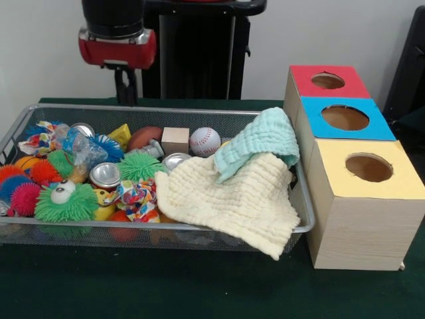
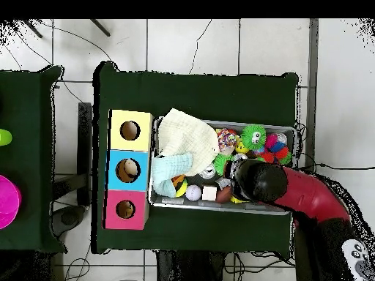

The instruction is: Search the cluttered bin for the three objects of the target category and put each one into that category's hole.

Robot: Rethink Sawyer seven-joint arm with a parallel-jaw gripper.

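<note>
wire-mesh bin (image 1: 302, 226), waffle-textured cloths (image 1: 232, 199)

A lab setup: green-clothed table (image 1: 199, 292) on tiled floor (image 2: 190, 44), trailing cables (image 2: 73, 88), pedestal-mounted robot arm (image 2: 307, 194).

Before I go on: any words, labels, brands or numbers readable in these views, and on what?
None can be read.
Cans in the wire basket: any print on them is too blurred to read.
Patterned cloth toy: colour patches only, no letters.
Red, blue and yellow box tops: plain, no marks.
</note>
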